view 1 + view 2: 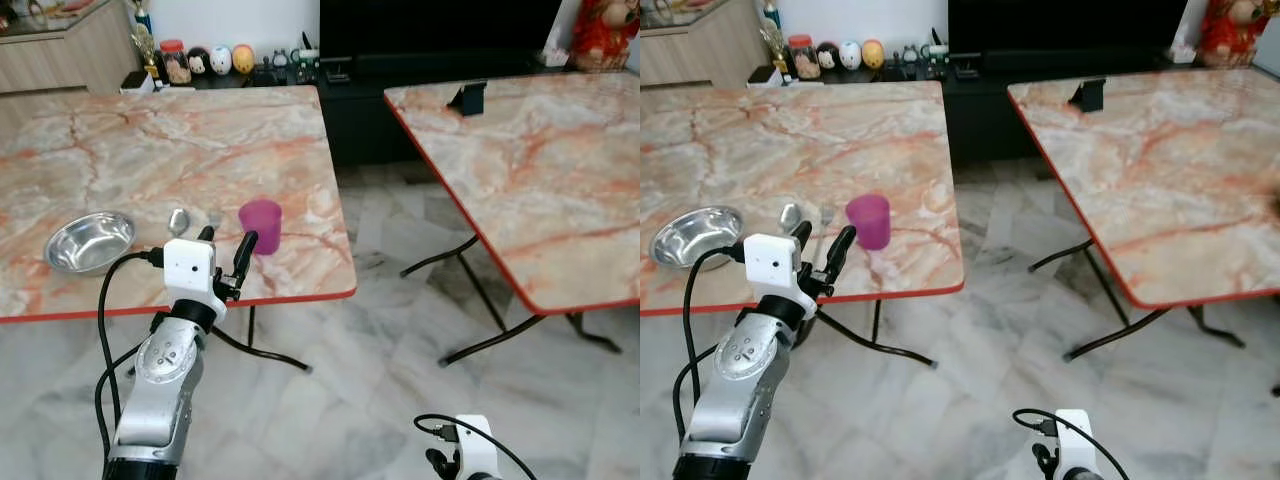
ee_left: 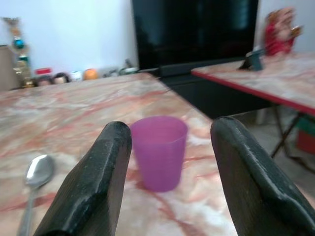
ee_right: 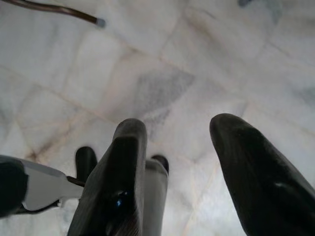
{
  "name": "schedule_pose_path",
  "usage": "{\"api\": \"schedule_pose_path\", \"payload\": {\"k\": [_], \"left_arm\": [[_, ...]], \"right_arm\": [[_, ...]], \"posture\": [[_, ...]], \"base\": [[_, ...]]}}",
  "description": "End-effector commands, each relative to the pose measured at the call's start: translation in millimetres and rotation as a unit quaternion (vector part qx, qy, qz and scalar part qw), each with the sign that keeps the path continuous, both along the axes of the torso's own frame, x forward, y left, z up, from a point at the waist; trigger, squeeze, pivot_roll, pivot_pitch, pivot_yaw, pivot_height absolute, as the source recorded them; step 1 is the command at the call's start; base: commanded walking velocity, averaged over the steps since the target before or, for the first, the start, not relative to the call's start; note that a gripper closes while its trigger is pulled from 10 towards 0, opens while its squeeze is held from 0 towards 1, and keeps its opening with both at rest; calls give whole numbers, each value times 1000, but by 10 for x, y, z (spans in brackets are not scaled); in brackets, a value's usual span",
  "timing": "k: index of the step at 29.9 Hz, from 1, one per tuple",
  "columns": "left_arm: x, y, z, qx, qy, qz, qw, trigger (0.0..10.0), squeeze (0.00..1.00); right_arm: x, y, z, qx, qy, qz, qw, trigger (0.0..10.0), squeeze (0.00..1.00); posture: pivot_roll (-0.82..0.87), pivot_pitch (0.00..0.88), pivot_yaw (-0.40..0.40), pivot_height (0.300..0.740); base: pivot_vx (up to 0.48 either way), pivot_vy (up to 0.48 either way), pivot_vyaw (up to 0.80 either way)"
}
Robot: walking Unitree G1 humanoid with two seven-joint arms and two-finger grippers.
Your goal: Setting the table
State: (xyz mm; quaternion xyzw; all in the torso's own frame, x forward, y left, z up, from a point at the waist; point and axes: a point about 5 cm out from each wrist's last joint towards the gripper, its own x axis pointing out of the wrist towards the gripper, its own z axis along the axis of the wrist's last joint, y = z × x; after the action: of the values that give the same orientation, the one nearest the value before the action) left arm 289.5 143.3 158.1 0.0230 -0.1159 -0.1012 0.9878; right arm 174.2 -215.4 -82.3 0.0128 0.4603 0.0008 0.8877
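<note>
A purple plastic cup [image 1: 261, 225] stands upright near the front right corner of the marble table [image 1: 150, 150]. To its left lie a fork [image 1: 213, 217] and a spoon [image 1: 178, 221], then a steel bowl [image 1: 89, 242]. My left gripper [image 1: 226, 243] is raised just before the table's front edge, open, its fingers pointing at the cup [image 2: 159, 151] with a gap still between them and it. The spoon [image 2: 34, 179] lies beside the left finger [image 2: 91, 187]. My right gripper [image 3: 179, 147] hangs low over the floor, open and holding nothing.
A second marble table [image 1: 540, 170] stands to the right with a small dark stand [image 1: 467, 97] on it; a floor gap separates the two. A dark TV cabinet [image 1: 420, 60] and a shelf of small figurines [image 1: 220, 60] line the back wall. Folding table legs [image 1: 270, 352] reach under the near edge.
</note>
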Motion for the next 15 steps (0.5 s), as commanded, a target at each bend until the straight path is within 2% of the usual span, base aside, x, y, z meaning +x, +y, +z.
{"api": "schedule_pose_path", "payload": {"k": [1, 15], "left_arm": [[3, 65, 36, 7, -6, 11, 1000, 10000, 0], [11, 106, 47, 7, -7, 24, 1000, 10000, 0]], "right_arm": [[32, 5, 13, 1, -3, -1, 1000, 10000, 0], [52, -5, 24, 0, -5, 1, 1000, 10000, 0]], "posture": [[2, 0, -10, 707], [9, 0, -14, 707]], "base": [[0, 349, 0], [0, 349, 0]]}}
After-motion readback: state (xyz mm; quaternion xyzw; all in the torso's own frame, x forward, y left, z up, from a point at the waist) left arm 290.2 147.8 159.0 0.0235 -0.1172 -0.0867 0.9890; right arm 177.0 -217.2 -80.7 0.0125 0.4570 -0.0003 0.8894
